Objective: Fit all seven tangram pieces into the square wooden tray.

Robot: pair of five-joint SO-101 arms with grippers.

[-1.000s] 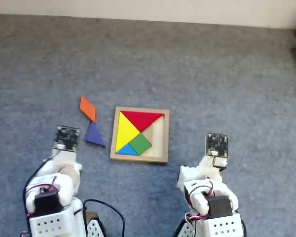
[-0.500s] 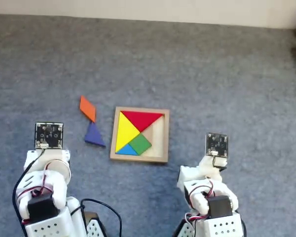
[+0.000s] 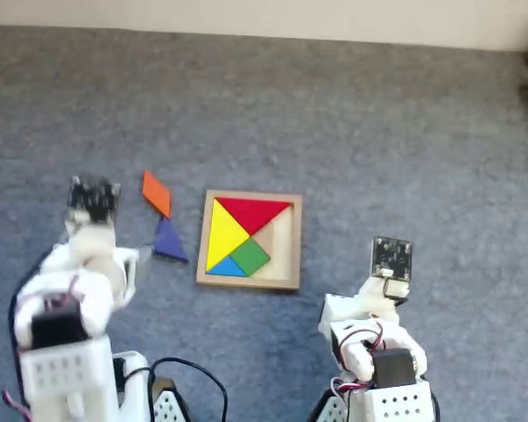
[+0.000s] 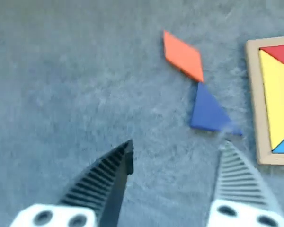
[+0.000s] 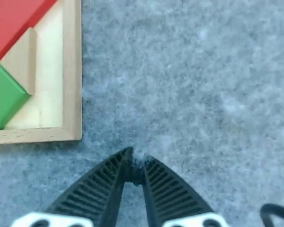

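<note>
Square wooden tray point(image 3: 251, 194) at centre of grey carpet point(image 3: 378, 132), partly filled: red triangle point(image 3: 251, 214) at 12 o'clock inside, yellow triangle point(image 3: 223, 237) at 9, green square point(image 3: 249, 257) and light blue triangle point(image 3: 226, 267) toward 6 and 7, bare tray floor from 3 to 5 o'clock. Outside, apart from the rim: dark blue triangle point(image 3: 168, 240) at 9 o'clock of the tray, orange parallelogram point(image 3: 157, 193) at 10 o'clock, corners of the two nearly touching. No shift in any piece over the last second. Changed instead: left arm, swung outward from 8 o'clock of the tray, then lifted forward, now angled toward the loose pair. Left gripper point(image 4: 178, 143) spread wide, holding nothing, poised just short of the dark blue triangle and roughly lined up with the orange parallelogram. Right gripper point(image 5: 138, 156) closed, empty, parked over carpet at 4 o'clock of the tray, barely moved. Judged from this: opening of a pick on the orange parallelogram, with two pieces yet to place and the bare right-hand part of the tray waiting for them.
</note>
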